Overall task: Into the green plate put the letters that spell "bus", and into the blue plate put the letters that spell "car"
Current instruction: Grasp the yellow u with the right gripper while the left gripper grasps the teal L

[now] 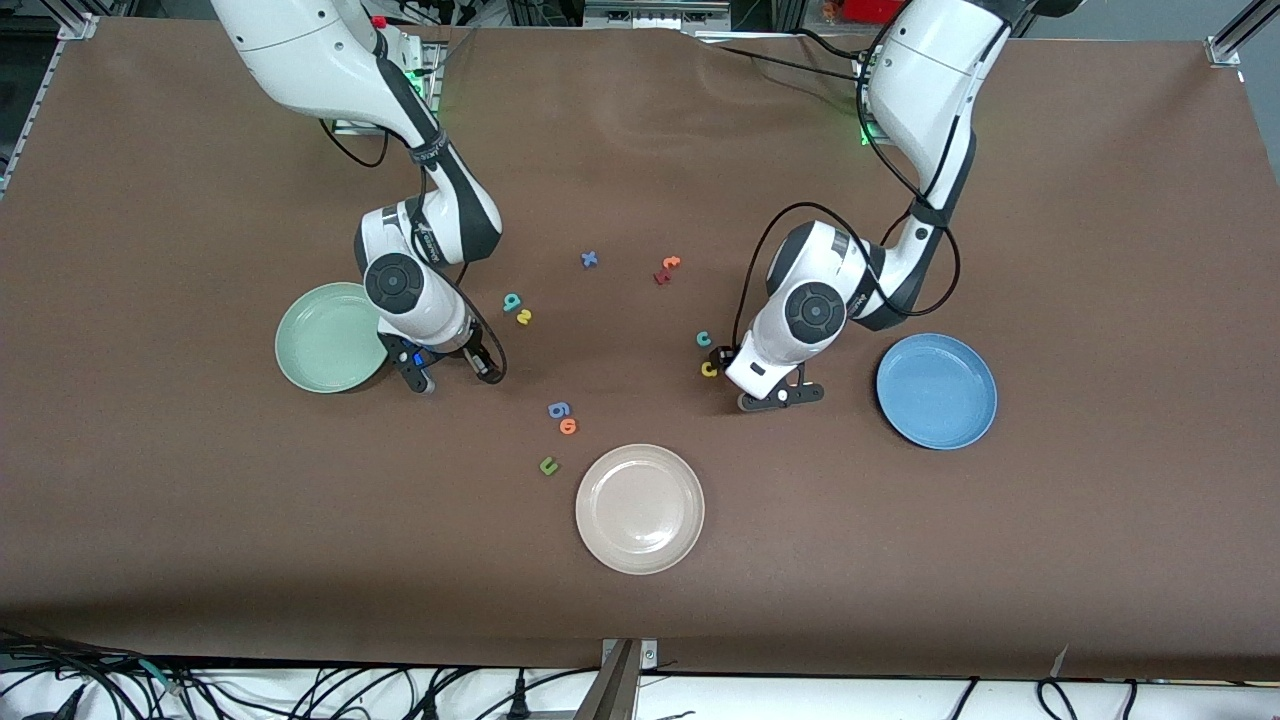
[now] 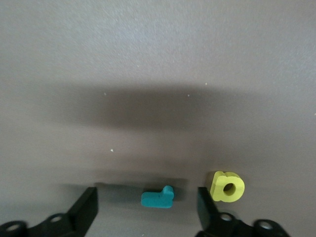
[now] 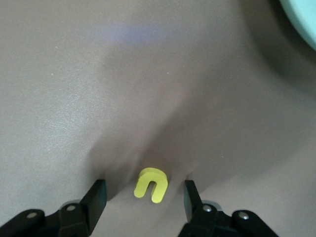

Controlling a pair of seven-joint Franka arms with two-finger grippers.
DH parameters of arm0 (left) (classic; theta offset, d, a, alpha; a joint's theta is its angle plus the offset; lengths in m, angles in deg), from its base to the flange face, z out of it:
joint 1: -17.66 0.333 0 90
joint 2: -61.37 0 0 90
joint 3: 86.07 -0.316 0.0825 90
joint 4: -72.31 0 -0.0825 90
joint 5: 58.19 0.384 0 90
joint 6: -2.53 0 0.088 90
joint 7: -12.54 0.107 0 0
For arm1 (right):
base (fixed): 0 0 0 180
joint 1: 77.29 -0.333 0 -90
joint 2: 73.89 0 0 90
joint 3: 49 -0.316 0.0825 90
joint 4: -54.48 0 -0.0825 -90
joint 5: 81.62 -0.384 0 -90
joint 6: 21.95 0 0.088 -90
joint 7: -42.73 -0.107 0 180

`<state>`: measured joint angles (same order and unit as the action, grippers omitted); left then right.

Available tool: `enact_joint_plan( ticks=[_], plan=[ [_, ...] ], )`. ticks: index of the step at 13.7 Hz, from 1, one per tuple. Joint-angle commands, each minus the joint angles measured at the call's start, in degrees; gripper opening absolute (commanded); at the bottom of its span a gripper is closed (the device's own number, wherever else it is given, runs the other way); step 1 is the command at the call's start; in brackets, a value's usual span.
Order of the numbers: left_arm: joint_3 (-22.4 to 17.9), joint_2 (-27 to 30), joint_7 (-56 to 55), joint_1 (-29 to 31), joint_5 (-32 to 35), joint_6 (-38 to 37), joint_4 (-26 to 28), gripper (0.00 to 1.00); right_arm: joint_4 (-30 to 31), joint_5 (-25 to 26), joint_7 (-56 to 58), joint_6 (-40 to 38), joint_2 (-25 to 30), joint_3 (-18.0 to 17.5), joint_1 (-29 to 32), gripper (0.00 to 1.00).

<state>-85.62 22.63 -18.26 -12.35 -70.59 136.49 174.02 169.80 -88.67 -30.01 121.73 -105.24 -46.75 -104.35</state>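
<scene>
The green plate lies toward the right arm's end and the blue plate toward the left arm's end. My right gripper is low beside the green plate, open, with the yellow "u" lying flat between its fingers, untouched. My left gripper is open and low over the teal "r", which lies between its fingers. The yellow "a" lies just outside one finger. A teal "b", yellow "s" and teal "c" lie on the table. Both "u" and "r" are hidden in the front view.
A beige-white plate sits nearest the front camera. Beside it lie a dark green "u", an orange "o" and a blue "6" shape. A blue "x", an orange letter and a dark red letter lie nearer the bases.
</scene>
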Motion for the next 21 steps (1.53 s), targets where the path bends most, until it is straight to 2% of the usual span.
enact_joint_plan(
  ticks=[1, 3, 7, 12, 13, 15, 18, 20, 21],
  plan=[
    [-0.5, -0.3, -0.1, -1.0, -1.3, 0.8, -0.1, 0.77, 0.9, -0.8, 1.5, 1.2, 0.1, 0.3, -0.3, 0.68],
    [-0.5, -0.3, -0.1, -1.0, -1.2, 0.8, -0.1, 0.68, 0.9, -0.8, 1.8, 1.2, 0.2, 0.4, -0.3, 0.68],
    [-0.5, -0.3, -0.7, -1.1, -1.2, 0.7, -0.1, 0.55, 0.9, 0.1, 2.4, 1.3, 0.8, 0.8, -0.3, 0.68],
    [-0.5, -0.3, -0.8, -1.2, -1.1, 0.5, -0.1, 0.32, 1.3, 0.1, 2.3, 1.5, 0.8, 0.7, -0.3, 0.67],
    [-0.5, -0.3, -1.3, -1.3, -1.1, 0.4, -0.2, 0.28, 1.7, 0.1, 2.4, 1.8, 0.8, 0.7, -0.2, 0.61],
    [-0.5, -0.3, -1.5, -1.5, -1.1, 0.4, -0.2, 0.21, 2.2, 0.1, 2.4, 2.0, 0.8, 0.7, -0.3, 0.57],
    [-0.6, -0.3, -1.5, -1.5, -1.1, -0.3, -0.7, 0.17, 2.3, 0.1, 2.6, 2.0, 0.8, 0.7, -0.2, 0.29],
    [-1.2, 0.3, -1.1, -0.8, -0.7, -4.4, -1.9, 0.13, 2.3, 0.1, 2.6, 2.0, 0.8, 0.7, -0.2, 0.13],
    [-2.3, 1.0, -0.7, 0.0, 0.4, -8.4, -4.1, 0.12, 2.3, 0.1, 2.7, 2.0, 0.8, 0.7, -0.2, 0.12]
  ],
)
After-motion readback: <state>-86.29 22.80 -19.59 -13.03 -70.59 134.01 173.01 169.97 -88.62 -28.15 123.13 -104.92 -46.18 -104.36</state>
